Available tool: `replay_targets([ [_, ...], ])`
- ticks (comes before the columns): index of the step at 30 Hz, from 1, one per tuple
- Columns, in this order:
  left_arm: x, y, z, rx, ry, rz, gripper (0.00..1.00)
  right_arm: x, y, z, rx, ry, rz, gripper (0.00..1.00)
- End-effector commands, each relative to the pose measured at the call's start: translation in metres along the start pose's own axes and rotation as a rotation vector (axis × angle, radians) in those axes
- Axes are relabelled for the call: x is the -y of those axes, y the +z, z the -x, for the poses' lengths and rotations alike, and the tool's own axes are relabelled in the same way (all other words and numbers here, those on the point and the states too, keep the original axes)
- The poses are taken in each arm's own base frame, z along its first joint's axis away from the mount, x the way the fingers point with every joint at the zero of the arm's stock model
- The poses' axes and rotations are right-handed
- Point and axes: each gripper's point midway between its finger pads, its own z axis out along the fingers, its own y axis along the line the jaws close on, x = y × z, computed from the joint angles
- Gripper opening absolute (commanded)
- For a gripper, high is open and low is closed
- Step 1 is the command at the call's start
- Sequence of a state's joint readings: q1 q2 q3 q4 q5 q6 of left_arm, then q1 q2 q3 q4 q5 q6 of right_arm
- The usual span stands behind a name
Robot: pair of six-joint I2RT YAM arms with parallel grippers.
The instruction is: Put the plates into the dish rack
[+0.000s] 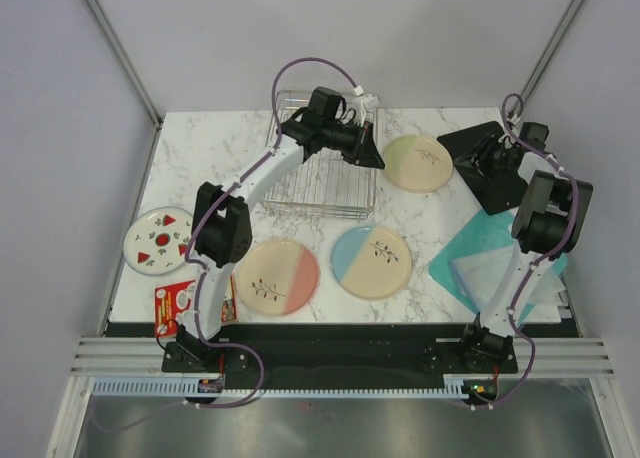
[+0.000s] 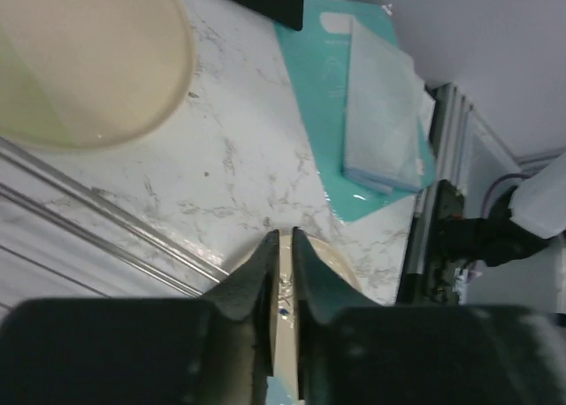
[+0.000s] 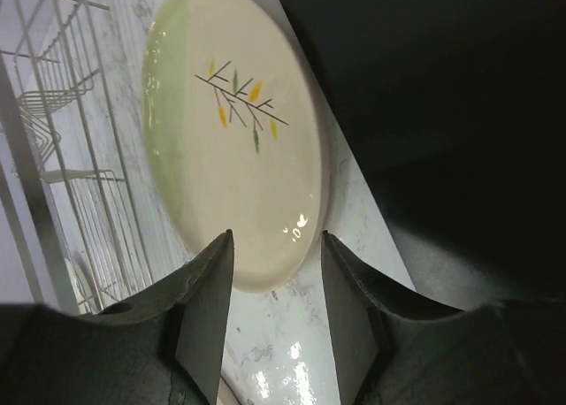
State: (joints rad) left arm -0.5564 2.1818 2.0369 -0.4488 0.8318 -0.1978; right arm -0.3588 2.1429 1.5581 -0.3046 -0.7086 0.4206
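Now, at the left gripper (image 2: 283, 242): pinched nearly closed, only a thin slit between the dark fingers (image 2: 256, 277), gripping nothing. Hovering above the right edge of the rectangular silver wire dish rack (image 1: 330, 193), its wires just below and to one side. Just past the fingertips, seen through the slit, the round cream plate with a blue half (image 1: 371, 262), lying flat on the white marbled table (image 1: 200, 158). On the gripper's other side from the rack, close by, the round cream plate with a green half and a sprig (image 1: 418, 163), also flat. Back toward that arm's base, the cream plate with a pink half (image 1: 276, 276). Well beyond, near the table's left edge, the smaller white plate with red fruit marks (image 1: 158, 241), a flat red-and-white printed packet (image 1: 180, 303) just beside it. All four flat on the table, outside the rack.

At the right gripper (image 3: 276, 237): parted fairly wide, holding nothing, poised over a flat black board (image 1: 462, 146). Ahead of its fingertips, the green-half plate; past that, the rack. Back toward its own base, a teal sheet (image 1: 475, 233) carrying a clear flat bag (image 1: 490, 273).
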Motion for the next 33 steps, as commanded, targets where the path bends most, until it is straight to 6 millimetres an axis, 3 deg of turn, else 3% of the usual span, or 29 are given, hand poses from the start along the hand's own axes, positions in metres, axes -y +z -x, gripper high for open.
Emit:
replay_targets([
  [1,-0.010,0.041,0.018,0.038,0.167,0.102,0.05,0.011,0.015,0.005,-0.003,-0.054,-0.045,0.52],
  [4,-0.030,0.072,0.023,0.071,0.211,0.148,0.02,0.015,0.023,0.001,-0.016,-0.052,-0.056,0.51],
  [5,-0.031,0.077,0.034,0.100,0.237,0.161,0.02,0.016,0.025,0.000,-0.019,-0.051,-0.060,0.51],
  [6,-0.043,0.095,0.024,0.096,0.240,0.174,0.02,0.016,0.027,-0.002,-0.026,-0.045,-0.063,0.51],
  [8,-0.056,0.106,0.030,0.138,0.241,0.230,0.03,0.020,0.030,-0.007,-0.039,-0.040,-0.069,0.51],
  [9,-0.068,0.120,0.016,0.124,0.223,0.246,0.04,0.020,0.032,-0.011,-0.052,-0.041,-0.071,0.50],
  [13,-0.092,0.147,0.006,0.158,0.251,0.323,0.14,0.017,0.032,-0.017,-0.069,-0.052,-0.076,0.49],
  [15,-0.093,0.155,0.007,0.174,0.270,0.330,0.15,0.015,0.024,-0.014,-0.052,-0.086,-0.127,0.48],
  [18,-0.095,0.153,0.016,0.202,0.306,0.373,0.24,-0.024,0.002,0.007,0.033,-0.231,-0.073,0.48],
  [19,-0.092,0.146,0.026,0.225,0.313,0.390,0.27,-0.045,-0.009,0.014,0.075,-0.291,-0.031,0.48],
  [21,-0.089,0.139,0.032,0.239,0.318,0.401,0.31,-0.063,-0.004,0.007,0.079,-0.343,0.021,0.46],
  [24,-0.074,0.127,0.046,0.276,0.322,0.358,0.35,-0.074,0.023,-0.012,0.000,-0.348,0.061,0.36],
  [25,-0.064,0.127,0.045,0.270,0.324,0.313,0.37,-0.065,0.038,-0.022,-0.039,-0.321,0.057,0.32],
  [27,-0.045,0.118,0.059,0.300,0.317,0.274,0.38,-0.068,0.056,-0.033,-0.078,-0.298,0.061,0.29],
  [28,-0.037,0.115,0.063,0.306,0.313,0.255,0.39,-0.057,0.069,-0.043,-0.109,-0.278,0.047,0.26],
  [30,-0.023,0.102,0.074,0.331,0.296,0.256,0.40,-0.056,0.080,-0.054,-0.151,-0.285,0.036,0.24],
  [32,-0.025,0.093,0.074,0.340,0.271,0.300,0.40,-0.050,0.088,-0.066,-0.187,-0.294,0.024,0.22],
  [33,-0.014,0.080,0.085,0.372,0.284,0.307,0.40,-0.049,0.089,-0.074,-0.213,-0.304,0.020,0.20],
])
